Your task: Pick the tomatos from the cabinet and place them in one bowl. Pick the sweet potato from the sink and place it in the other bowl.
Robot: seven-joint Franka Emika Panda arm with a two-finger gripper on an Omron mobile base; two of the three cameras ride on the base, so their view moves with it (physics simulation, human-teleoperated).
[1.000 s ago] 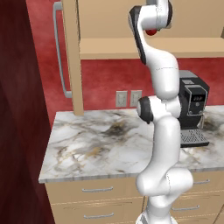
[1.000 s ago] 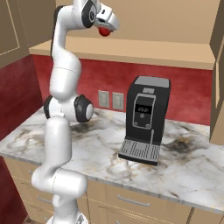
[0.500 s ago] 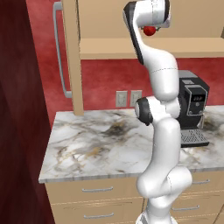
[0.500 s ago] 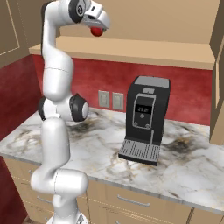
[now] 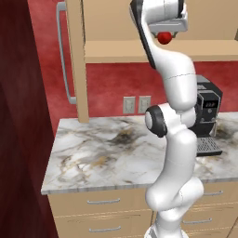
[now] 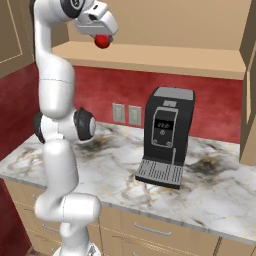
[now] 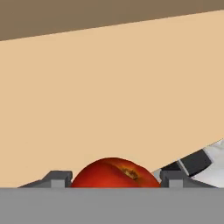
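While gripped between the fingers (image 7: pixel 59 178), tomato (image 7: pixel 114 173) shows its stem spot

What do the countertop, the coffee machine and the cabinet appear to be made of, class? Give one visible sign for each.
Countertop: looks like polished marble, white with grey and brown veining.
Coffee machine: probably black plastic or metal, with smooth dark panels and a ribbed drip tray.
Cabinet: seems to be light tan wood or laminate, flat and matte, with a silver bar handle that looks metallic.
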